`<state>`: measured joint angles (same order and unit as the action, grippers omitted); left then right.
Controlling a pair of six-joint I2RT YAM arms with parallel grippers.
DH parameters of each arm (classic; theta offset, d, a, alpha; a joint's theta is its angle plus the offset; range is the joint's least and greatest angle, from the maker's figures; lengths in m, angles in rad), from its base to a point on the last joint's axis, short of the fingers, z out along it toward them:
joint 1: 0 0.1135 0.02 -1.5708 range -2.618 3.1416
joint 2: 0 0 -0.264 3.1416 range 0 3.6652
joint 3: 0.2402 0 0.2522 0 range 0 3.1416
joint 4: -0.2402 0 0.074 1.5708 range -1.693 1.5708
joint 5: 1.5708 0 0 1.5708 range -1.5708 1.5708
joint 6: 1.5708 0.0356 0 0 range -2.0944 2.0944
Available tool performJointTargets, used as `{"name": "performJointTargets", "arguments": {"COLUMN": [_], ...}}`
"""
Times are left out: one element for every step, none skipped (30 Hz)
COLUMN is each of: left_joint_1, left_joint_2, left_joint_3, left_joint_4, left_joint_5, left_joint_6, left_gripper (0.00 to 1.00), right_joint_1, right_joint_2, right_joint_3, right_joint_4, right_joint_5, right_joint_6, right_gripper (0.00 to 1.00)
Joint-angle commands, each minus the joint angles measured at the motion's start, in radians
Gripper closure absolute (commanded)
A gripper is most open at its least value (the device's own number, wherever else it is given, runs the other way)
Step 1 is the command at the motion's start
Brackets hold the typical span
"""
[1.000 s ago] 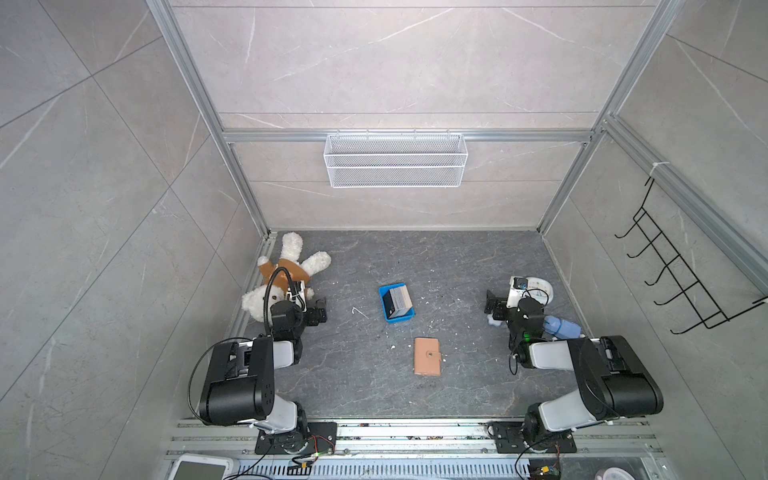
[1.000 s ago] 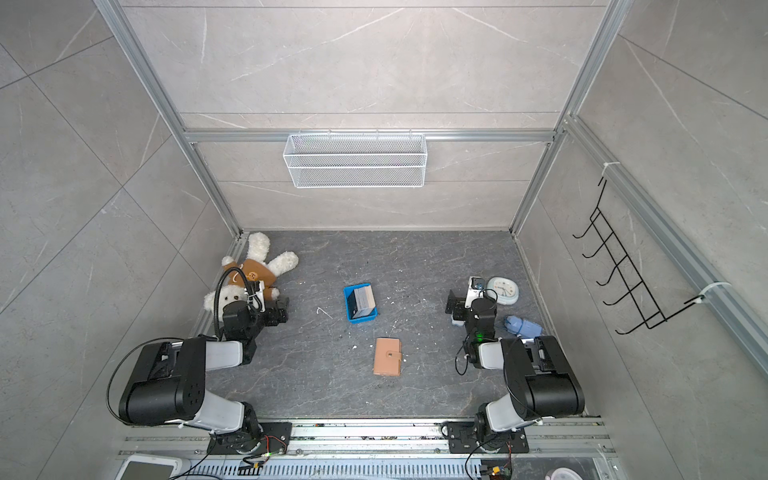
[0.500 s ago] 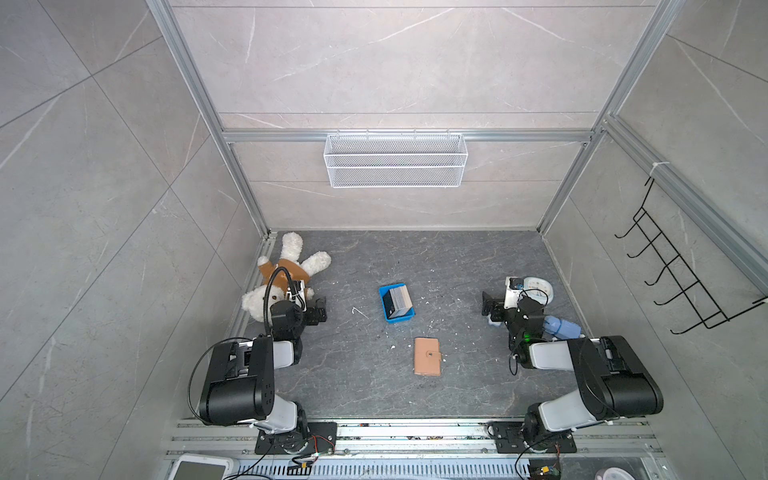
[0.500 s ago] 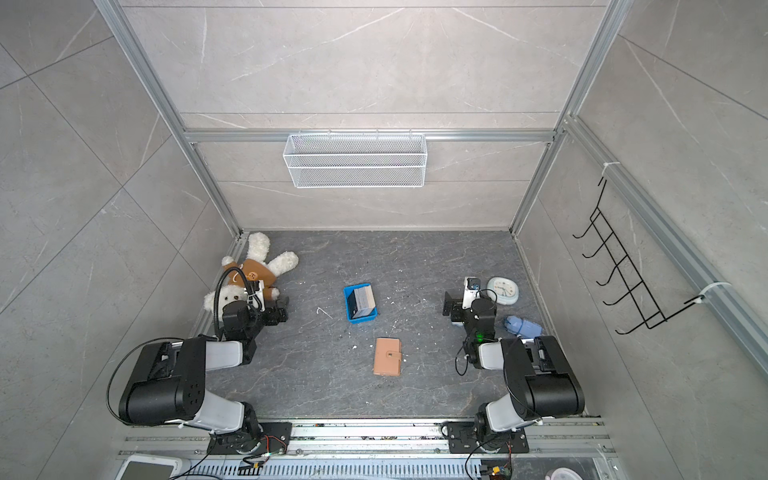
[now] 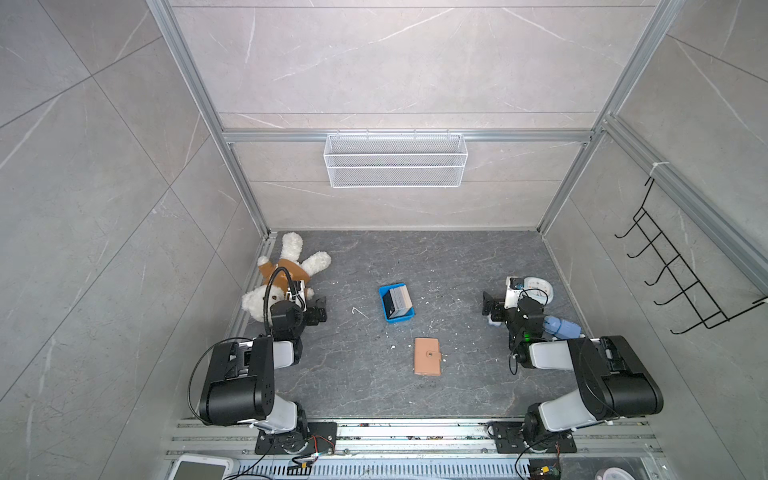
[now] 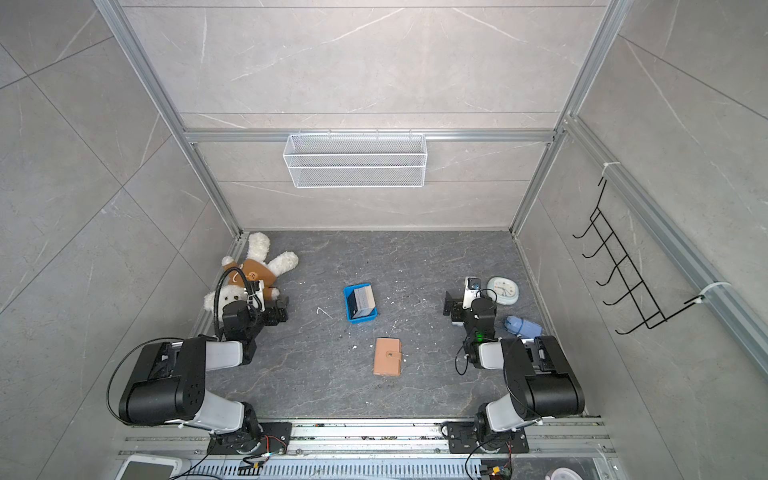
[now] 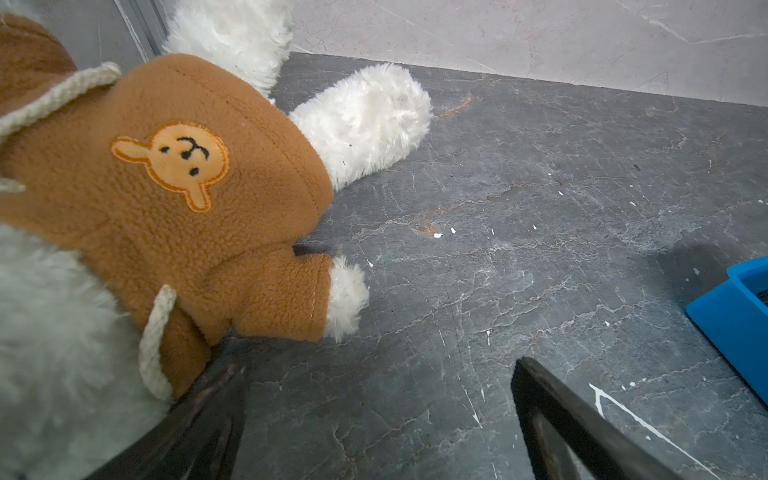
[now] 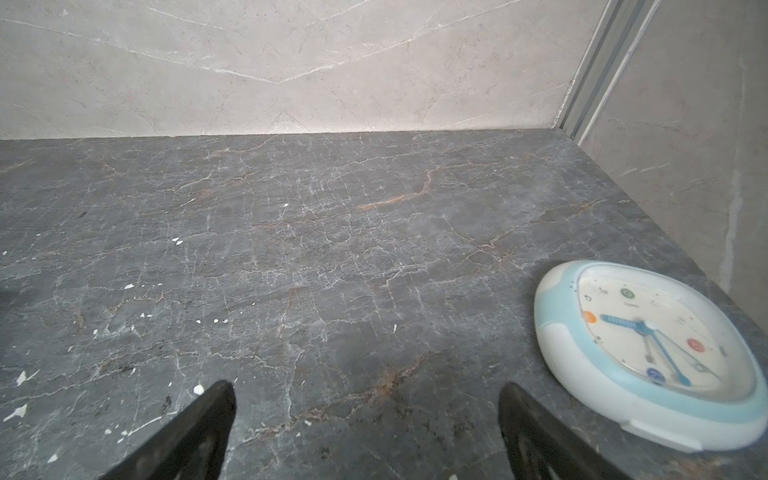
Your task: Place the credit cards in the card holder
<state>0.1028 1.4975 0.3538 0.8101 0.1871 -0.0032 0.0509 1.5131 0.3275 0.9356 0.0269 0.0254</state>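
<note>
The card holder (image 5: 427,356) lies shut, strap snapped, near the front edge of the desk (image 5: 457,257) at its middle, long axis running front to back. Behind it, at the desk's centre, the credit cards (image 5: 399,300) stand on edge in a blue tray (image 5: 400,319). The left hand (image 5: 319,311), spread and holding nothing, sits near the left edge just beside a plush toy (image 5: 291,266), with the tray well apart toward the middle. The right hand (image 5: 489,308), likewise spread and bare, sits toward the right edge near a clock (image 5: 538,289). The right hand looks nearer the card holder, the left hand slightly nearer the credit cards
</note>
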Motion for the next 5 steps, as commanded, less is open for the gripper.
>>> {"name": "performJointTargets", "arguments": {"left_joint_1": [0.0, 0.0, 0.0, 0.001, 0.0], "left_joint_2": [-0.001, -0.002, -0.002, -0.002, -0.002], "left_joint_3": [-0.005, -0.004, -0.005, -0.005, -0.004], "left_joint_4": [0.05, 0.05, 0.05, 0.05, 0.05], "left_joint_5": [0.014, 0.014, 0.013, 0.014, 0.013], "left_joint_6": [0.031, 0.031, 0.032, 0.031, 0.031], "left_gripper": [0.0, 0.0, 0.0, 0.0, 0.0], "right_joint_1": [0.0, 0.0, -0.001, -0.001, -0.001], "right_joint_2": [0.012, 0.011, 0.009, 0.009, 0.007], "right_joint_3": [0.027, 0.027, 0.027, 0.024, 0.024], "right_joint_4": [-0.024, -0.024, -0.024, -0.02, -0.02], "right_joint_5": [0.013, 0.013, 0.013, 0.015, 0.016], "right_joint_6": [0.0, 0.0, 0.001, 0.001, 0.0], "right_gripper": [0.0, 0.0, 0.0, 0.0, 0.0]}}
